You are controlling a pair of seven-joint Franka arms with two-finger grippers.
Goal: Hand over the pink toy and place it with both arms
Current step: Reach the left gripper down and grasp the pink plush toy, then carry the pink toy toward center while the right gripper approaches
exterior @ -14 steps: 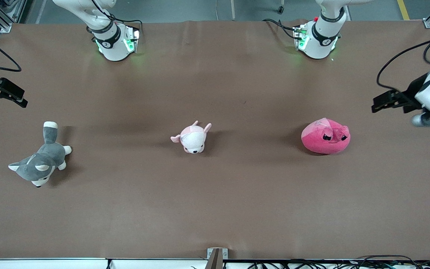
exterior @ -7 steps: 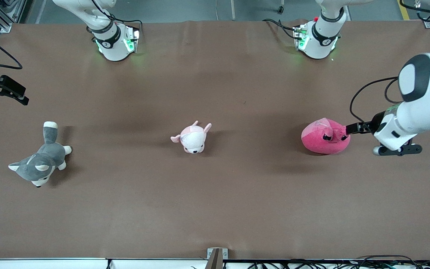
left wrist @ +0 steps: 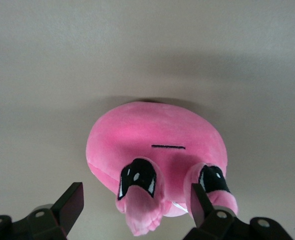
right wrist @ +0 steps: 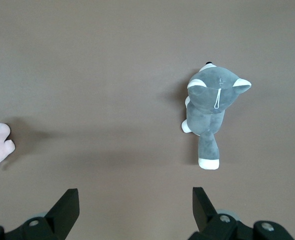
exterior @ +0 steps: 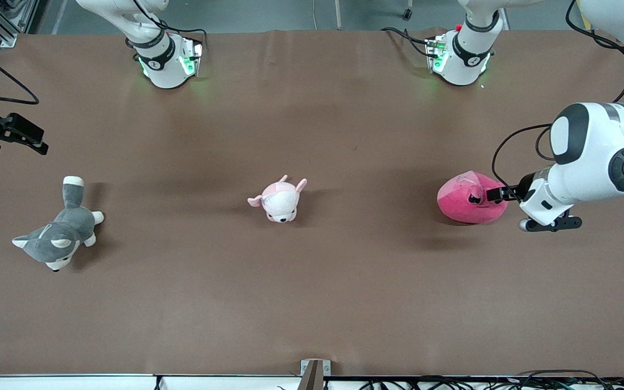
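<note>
my left gripper (exterior: 493, 194) is spread open at the pink toy (exterior: 468, 203), which sits ungrasped on the worktop (exterior: 344, 281), so pickup, handover and placing remain, while my right gripper (exterior: 30, 140), open too, waits well apart from the toy.

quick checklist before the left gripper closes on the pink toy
1. Left gripper open: ok, both fingers are spread wide in the left wrist view.
2. Pink toy between the fingers: not yet, the toy looks offset toward one finger.
3. Gripper low enough to pinch the plush: cannot tell, since the front view shows it at the toy's edge but not its height.
4. Toy clear of others: ok, the pale pink-and-white animal plush and the grey husky plush lie well apart toward the right arm's end.
5. Right gripper out of the way: ok, it waits open above the table's edge near the husky.
</note>
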